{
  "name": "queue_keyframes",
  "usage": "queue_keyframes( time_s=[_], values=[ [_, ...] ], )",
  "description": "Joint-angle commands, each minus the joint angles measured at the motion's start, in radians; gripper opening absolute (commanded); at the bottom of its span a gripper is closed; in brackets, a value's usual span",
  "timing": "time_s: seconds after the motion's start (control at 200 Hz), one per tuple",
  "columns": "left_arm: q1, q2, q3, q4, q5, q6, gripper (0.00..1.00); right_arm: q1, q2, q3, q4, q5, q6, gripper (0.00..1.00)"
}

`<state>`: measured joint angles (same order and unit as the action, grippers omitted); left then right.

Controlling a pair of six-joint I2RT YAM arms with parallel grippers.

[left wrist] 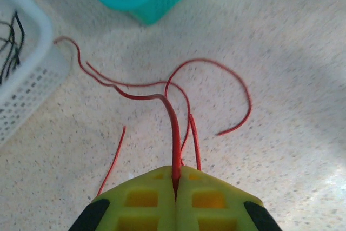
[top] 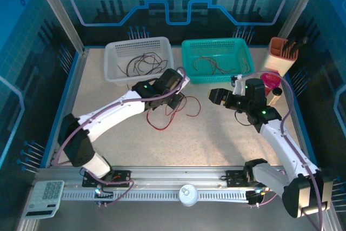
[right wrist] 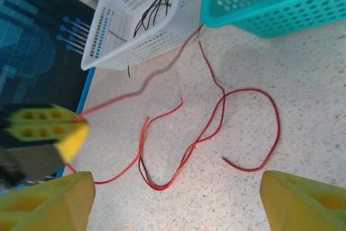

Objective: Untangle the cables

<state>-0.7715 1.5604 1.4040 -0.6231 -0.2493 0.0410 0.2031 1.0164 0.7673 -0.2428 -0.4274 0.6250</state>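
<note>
Item: red cables. I am pinching one strand in my left hand, clamped shut. The strand is running ahead a little, then bending off to the left over the desk. My right hand is hanging wide and empty, with loops lying just ahead of it.

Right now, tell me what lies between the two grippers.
Loops of red cable on the table, clearest in the right wrist view. The left gripper is shut on one strand; the right gripper hangs open.
</note>
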Motion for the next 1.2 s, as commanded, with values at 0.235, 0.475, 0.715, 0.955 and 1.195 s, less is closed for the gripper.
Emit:
queue_keyframes(
  time_s=[0.235,0.475,0.715,0.955,1.195],
  values=[
    [0.000,-0.130,0.084,0.016,0.109,0.014,0.00,0.112,0.084,0.098,0.057,0.012,-0.018,0.81],
    [-0.001,-0.176,0.170,0.026,0.189,-0.012,0.00,0.134,0.101,0.106,0.086,-0.006,-0.034,0.81],
    [0.000,-0.201,0.254,0.051,0.258,-0.045,0.00,0.149,0.093,0.135,0.105,-0.032,-0.088,0.82],
    [0.000,-0.211,0.315,0.083,0.334,-0.091,0.00,0.150,0.055,0.134,0.145,-0.057,-0.125,0.83],
    [-0.001,-0.198,0.374,0.100,0.403,-0.137,0.00,0.154,0.023,0.154,0.132,0.004,-0.183,0.83]
  ],
)
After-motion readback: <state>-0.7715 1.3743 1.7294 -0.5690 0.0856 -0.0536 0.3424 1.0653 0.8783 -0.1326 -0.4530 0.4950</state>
